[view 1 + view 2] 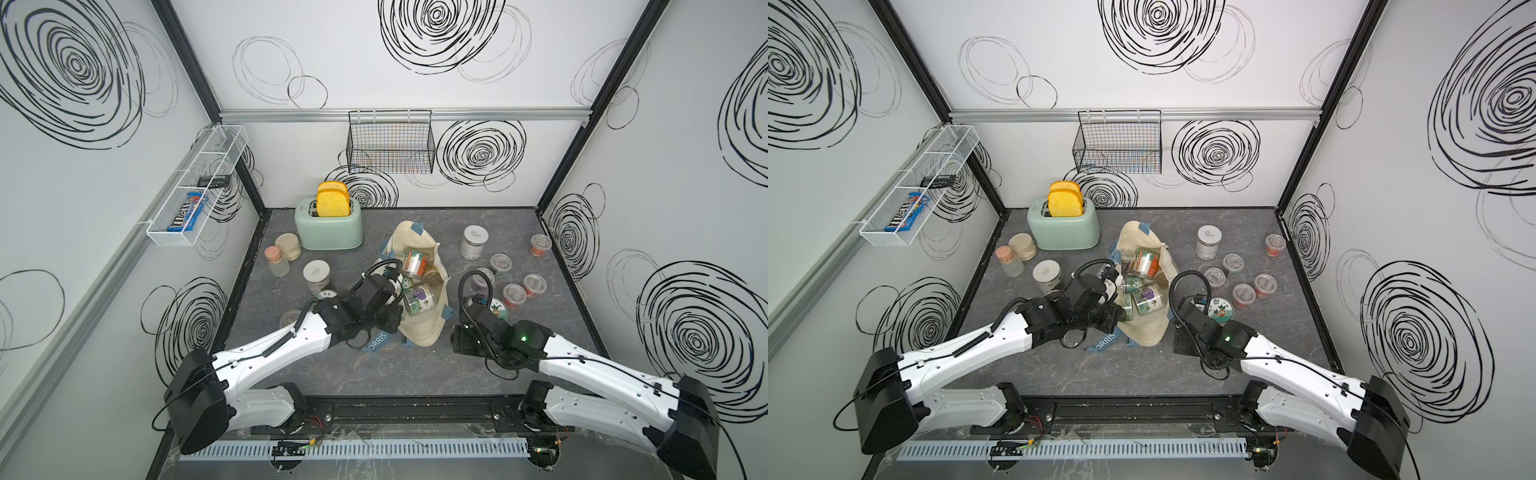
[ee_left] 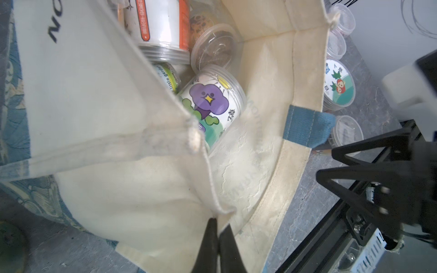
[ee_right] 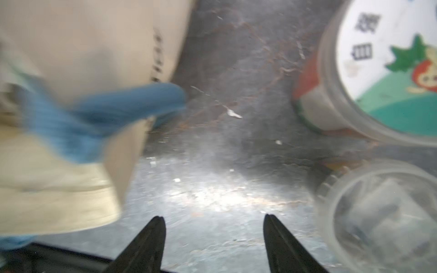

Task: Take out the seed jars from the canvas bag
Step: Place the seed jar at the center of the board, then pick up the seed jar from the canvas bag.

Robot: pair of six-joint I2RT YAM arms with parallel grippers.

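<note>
The cream canvas bag [image 1: 419, 332] lies mid-table with its mouth held open. My left gripper [image 2: 220, 221] is shut on the bag's near rim [image 2: 212, 203]. Inside lie seed jars: one with a purple cartoon label [image 2: 212, 104], an orange-labelled one [image 2: 160, 23] and a clear-lidded one [image 2: 214, 50]. Several more seed jars stand on the table right of the bag, such as a red-filled one [image 1: 535, 284] and a sticker-lidded one [image 3: 387, 71]. My right gripper [image 3: 214, 218] is open and holds nothing. It hangs low over bare table between the bag's blue strap [image 3: 106, 113] and a clear jar [image 3: 383, 212].
A mint toaster [image 1: 328, 232] with toast stands at the back left. Two frosted jars [image 1: 288, 246] and a white-lidded jar [image 1: 316, 276] are beside it. A silver tin [image 1: 473, 241] stands right of the bag's back end. A black wire basket [image 1: 390, 143] and a white shelf [image 1: 195, 187] hang on the walls.
</note>
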